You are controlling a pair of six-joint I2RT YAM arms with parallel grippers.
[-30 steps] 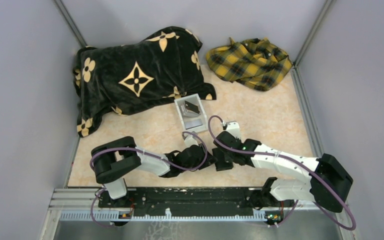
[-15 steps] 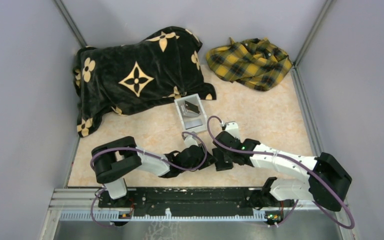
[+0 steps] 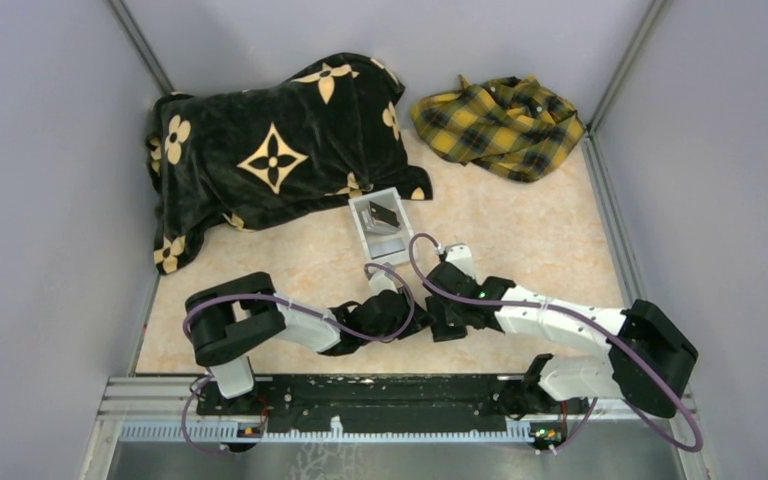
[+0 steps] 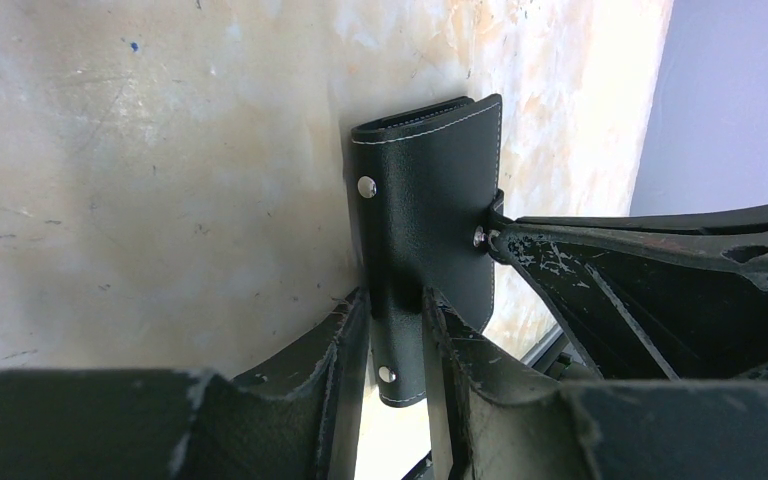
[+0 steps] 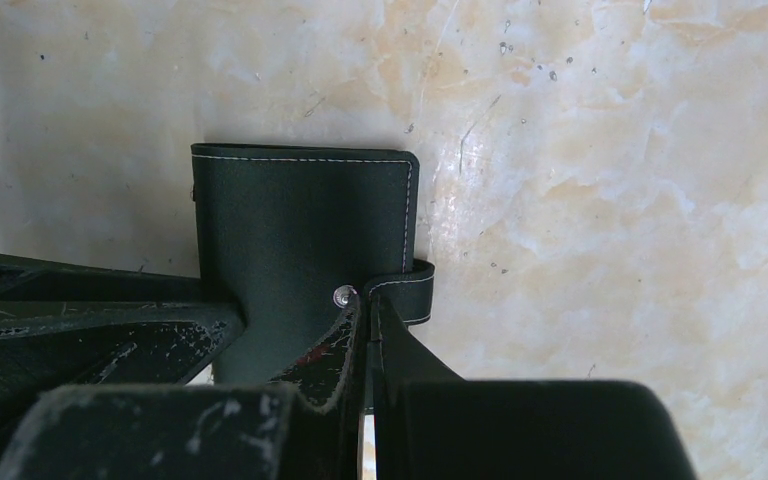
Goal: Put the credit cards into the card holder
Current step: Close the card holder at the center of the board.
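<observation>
Black leather with pale stitching: this is the card holder (image 4: 430, 190), and it is folded shut. It lies flat on the beige marbled table (image 3: 520, 240), near the front edge, between the two arms. The left hand (image 4: 397, 310) holds it from below in the left wrist view, with one finger on each flat side of the holder, so this hand is closed on the holder and pinches it. Two small metal studs show on the cover close to these fingers.

The right hand (image 5: 365, 305) comes from the other side. Its two fingers are pressed together, and between their tips they pinch the short strap (image 5: 410, 290) that bends out from the edge of the holder, just beside a round metal snap (image 5: 341, 295). The strap makes a small loop at the right of the fingers.

The credit cards (image 3: 384, 214) are not in the holder. They lie in a clear-white open box (image 3: 360, 228) farther back on the table, apart from both hands; one dark card leans inside and one pale card lies under it. Just behind the box lies a black blanket (image 3: 270, 150) with gold flower shapes, and in the far right corner there is a yellow checked cloth (image 3: 500, 125), crumpled.
</observation>
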